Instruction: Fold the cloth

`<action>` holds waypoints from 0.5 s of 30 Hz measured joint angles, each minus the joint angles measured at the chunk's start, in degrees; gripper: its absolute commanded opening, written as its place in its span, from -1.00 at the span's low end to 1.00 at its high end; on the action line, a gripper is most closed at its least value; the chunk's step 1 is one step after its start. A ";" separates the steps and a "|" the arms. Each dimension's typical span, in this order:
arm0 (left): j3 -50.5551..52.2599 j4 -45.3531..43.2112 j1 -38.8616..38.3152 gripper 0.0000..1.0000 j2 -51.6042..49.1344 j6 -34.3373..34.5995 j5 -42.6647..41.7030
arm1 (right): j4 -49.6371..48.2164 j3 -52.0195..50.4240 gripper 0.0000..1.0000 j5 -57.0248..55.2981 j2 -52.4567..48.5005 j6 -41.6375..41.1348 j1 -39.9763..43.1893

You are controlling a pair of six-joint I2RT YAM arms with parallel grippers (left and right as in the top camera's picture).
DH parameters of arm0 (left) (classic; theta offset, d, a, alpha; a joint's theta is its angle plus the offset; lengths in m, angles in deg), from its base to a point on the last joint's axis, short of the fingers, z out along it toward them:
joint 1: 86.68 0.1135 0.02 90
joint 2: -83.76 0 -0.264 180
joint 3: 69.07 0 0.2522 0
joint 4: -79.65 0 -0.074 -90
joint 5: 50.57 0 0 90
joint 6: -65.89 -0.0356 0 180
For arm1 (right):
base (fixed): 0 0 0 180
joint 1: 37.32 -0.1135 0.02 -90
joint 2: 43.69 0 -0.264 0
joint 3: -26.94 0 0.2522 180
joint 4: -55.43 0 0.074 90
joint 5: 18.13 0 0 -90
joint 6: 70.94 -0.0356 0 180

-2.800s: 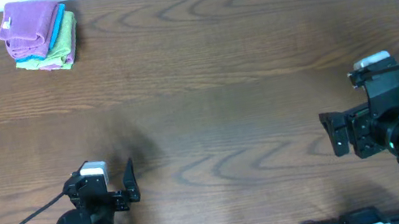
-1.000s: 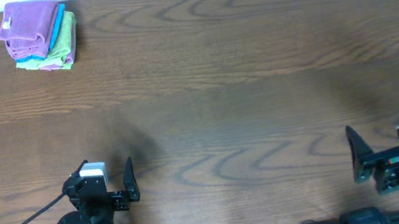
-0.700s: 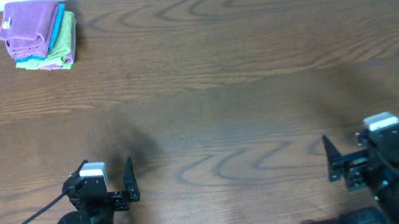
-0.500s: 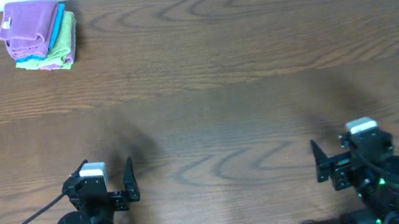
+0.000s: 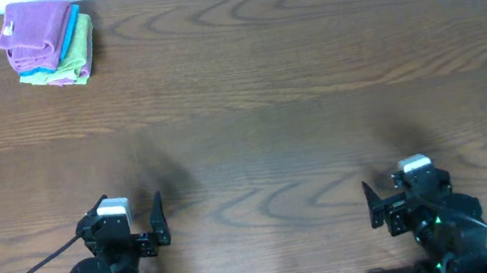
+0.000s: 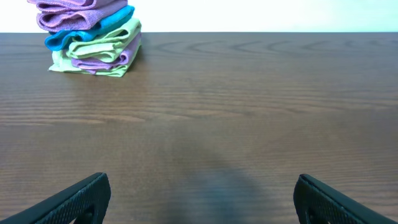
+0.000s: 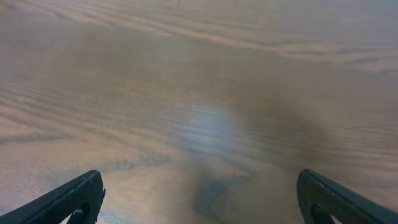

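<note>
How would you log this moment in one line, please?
stack of folded purple, blue and green cloths: far-left corner of brown wooden table | left gripper: open, empty | right gripper: open, empty

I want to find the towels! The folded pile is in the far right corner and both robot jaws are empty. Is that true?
No, the folded pile is in the far left corner, as the overhead view shows. Both jaws are empty, yes.

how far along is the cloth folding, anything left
Looks finished: the folded cloths sit stacked at the far-left corner of the table. Nothing is in hand; the left tool and right tool are open and empty near the bases. No unfolded cloth is in view.
</note>
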 measured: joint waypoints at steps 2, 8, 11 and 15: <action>0.00 0.00 0.00 0.91 0.00 0.00 0.00 | 0.02 -0.46 0.99 -0.04 0.00 0.00 -0.02; 0.00 0.00 0.00 0.90 0.00 0.00 0.02 | -0.02 -0.48 0.99 -0.11 0.09 0.00 0.00; 0.00 0.00 0.00 0.90 0.00 0.00 0.02 | -0.02 -0.48 0.99 -0.20 0.09 0.00 0.00; 0.00 0.00 0.00 0.90 0.00 0.00 0.00 | -0.02 -0.48 0.98 -0.20 0.09 0.00 0.00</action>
